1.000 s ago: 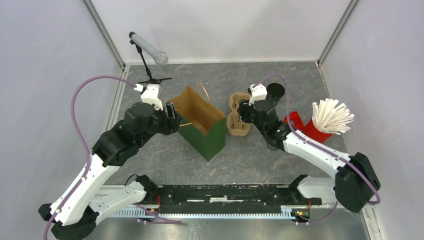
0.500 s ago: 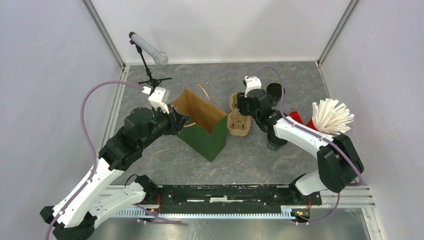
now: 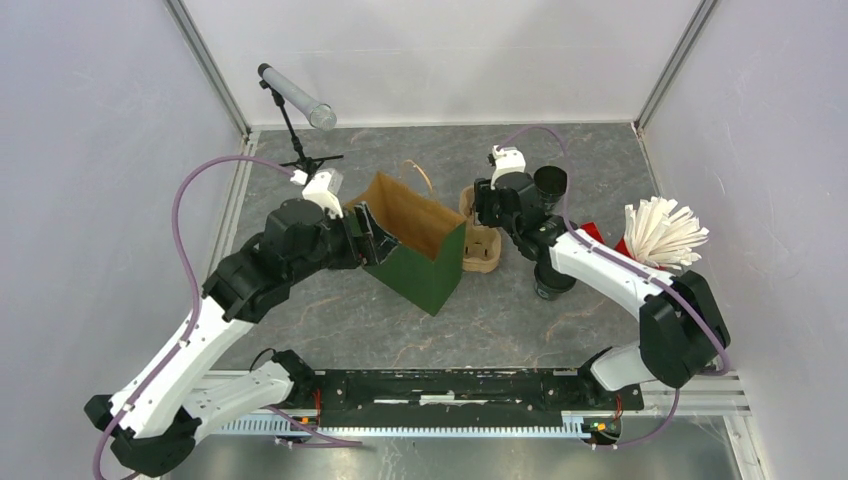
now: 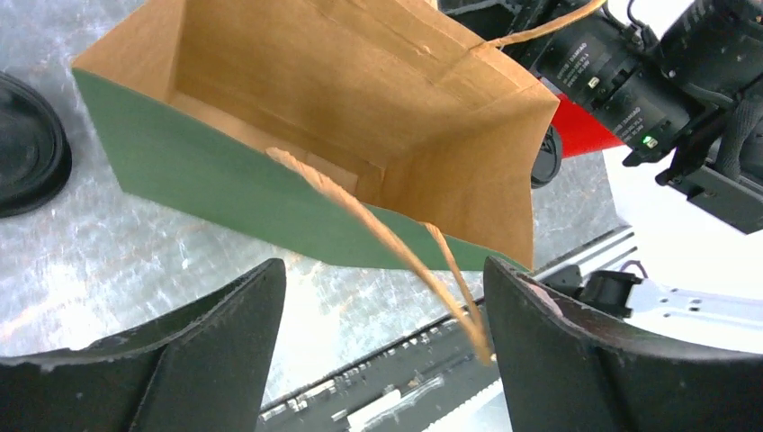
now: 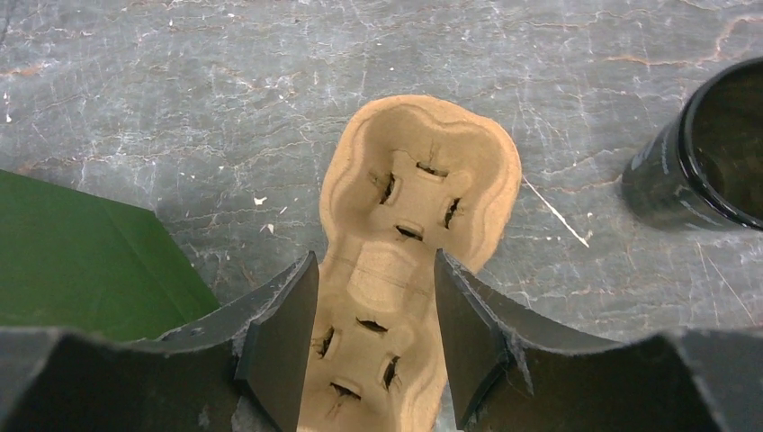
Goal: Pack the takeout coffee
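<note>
The left pincer (image 4: 382,264) is released, its two fingers spread wide in front of the bag (image 3: 420,265), at the bag's left edge in the overhead view. The bag stands open just left of the frame's middle, green outside and brown inside, with nothing showing in it. In the left wrist view one paper handle (image 4: 378,225) runs from the bag's near rim down between the fingers and ends close to the right-hand one. I cannot tell if it touches.

The right pincer (image 5: 376,261) sits over the tray (image 5: 423,162), a brown pulp cup carrier lying flat just right of the bag. Its fingers are apart, one on each side of the tray's near half. Whether they press the tray or only bracket it cannot be told. Both tray holes are unfilled.

The takeout coffee (image 3: 553,284) stands on the surface (image 3: 350,320) right of centre in the overhead view, partly under the right arm. It is near the tray but apart from it, and outside the bag. A lidless cup (image 5: 702,153) stands at the right edge of the right wrist view, apart from the tray. A red holder (image 3: 600,245) of white sticks (image 3: 665,235) is at the overhead view's right side. A flat black round piece (image 4: 27,148) lies at the left edge of the left wrist view, beside the bag.
</note>
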`<state>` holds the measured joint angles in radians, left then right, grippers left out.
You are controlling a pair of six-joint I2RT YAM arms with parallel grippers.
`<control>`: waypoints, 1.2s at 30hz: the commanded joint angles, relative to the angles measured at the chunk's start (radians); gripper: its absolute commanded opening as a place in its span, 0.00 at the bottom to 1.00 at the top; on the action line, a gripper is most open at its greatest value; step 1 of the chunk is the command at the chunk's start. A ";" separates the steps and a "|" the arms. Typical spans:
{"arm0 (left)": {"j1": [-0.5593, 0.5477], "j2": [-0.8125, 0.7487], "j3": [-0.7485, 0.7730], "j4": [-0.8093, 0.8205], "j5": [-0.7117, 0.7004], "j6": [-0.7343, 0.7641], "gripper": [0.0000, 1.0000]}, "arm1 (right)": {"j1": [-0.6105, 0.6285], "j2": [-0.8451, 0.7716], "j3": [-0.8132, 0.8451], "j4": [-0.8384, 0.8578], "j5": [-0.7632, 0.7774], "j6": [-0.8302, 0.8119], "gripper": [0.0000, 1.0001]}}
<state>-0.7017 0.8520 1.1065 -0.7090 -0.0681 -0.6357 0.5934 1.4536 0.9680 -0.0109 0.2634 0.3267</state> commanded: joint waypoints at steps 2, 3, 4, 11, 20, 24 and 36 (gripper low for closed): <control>0.004 0.051 0.277 -0.373 -0.098 -0.168 0.91 | -0.004 -0.047 0.009 -0.080 0.056 0.043 0.57; 0.005 0.059 0.316 -0.423 -0.133 -0.178 0.92 | -0.004 -0.042 0.013 -0.097 0.040 0.045 0.57; 0.005 0.070 0.358 -0.468 -0.164 -0.187 0.94 | -0.004 -0.035 0.023 -0.117 0.019 0.039 0.57; 0.039 0.209 0.484 -0.595 -0.186 -0.250 0.88 | -0.004 -0.017 0.059 -0.164 0.018 0.071 0.55; 0.320 0.236 0.351 -0.367 0.012 -0.209 0.84 | -0.004 0.079 0.133 -0.187 -0.020 0.095 0.61; 0.359 0.271 0.344 -0.300 0.030 -0.152 0.85 | -0.004 0.099 0.140 -0.181 -0.043 0.112 0.61; 0.375 0.289 0.418 -0.322 0.083 -0.100 0.91 | -0.004 0.162 0.157 -0.200 -0.016 0.143 0.54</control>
<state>-0.3313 1.1622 1.4719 -1.0412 -0.0174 -0.7956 0.5934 1.5833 1.0714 -0.2272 0.2371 0.4522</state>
